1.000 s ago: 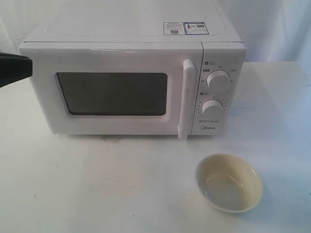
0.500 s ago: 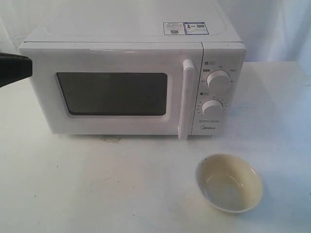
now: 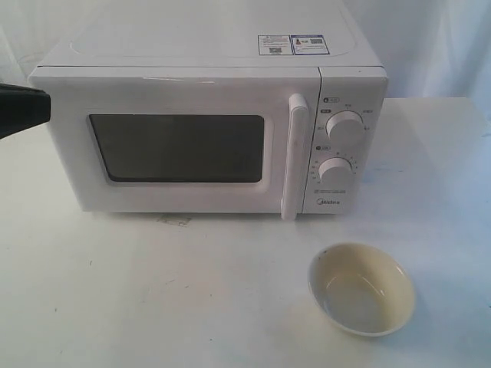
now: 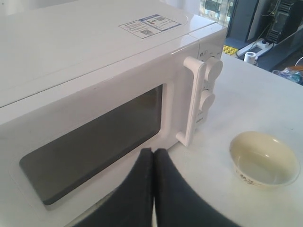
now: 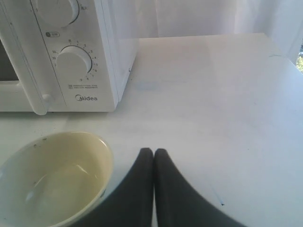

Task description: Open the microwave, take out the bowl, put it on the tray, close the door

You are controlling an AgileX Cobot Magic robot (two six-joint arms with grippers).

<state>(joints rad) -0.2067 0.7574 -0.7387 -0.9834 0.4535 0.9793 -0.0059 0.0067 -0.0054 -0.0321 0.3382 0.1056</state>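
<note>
Exterior view: the microwave (image 3: 207, 84) is a smooth, boxy white case. Its long side runs across the view and its front faces the camera. The door (image 3: 176, 96) sits flush and closed around a dark, glossy rounded-rectangle window (image 3: 180, 148). Its bar handle (image 3: 294, 157) stands vertical beside two round dials (image 3: 343, 128). The bowl (image 3: 361, 289) is round, glazed cream and mouth up. It rests on the matte white table (image 3: 153, 291) in front of the dial panel, apart from the oven. A black part of the left arm (image 3: 23, 109) juts in at the left edge.

Left wrist view: the left gripper (image 4: 154, 152) has two smooth black fingers pressed together with nothing between them, and it faces the door's window.

Right wrist view: the right gripper (image 5: 154, 152) is clenched and empty too, over bare table just beside the bowl, whose rim carries dark specks. The Midea logo (image 5: 86, 98) sits under the lower dial.
</note>
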